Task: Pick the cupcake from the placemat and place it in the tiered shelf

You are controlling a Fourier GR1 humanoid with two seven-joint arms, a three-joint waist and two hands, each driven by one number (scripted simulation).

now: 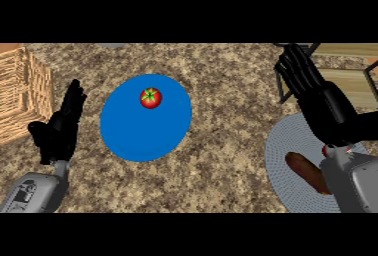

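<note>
My left hand rested open beside one blue plate bearing one tomato, my right hand at the tiered shelf, its grasp unclear, cupcake unseen, one sausage on the placemat.

We hold our left hand upright at the view's left, fingers straight and together, grey forearm rising from the lower edge. Our right hand stretches far forward at the right, fingers extended and slightly bent.
</note>
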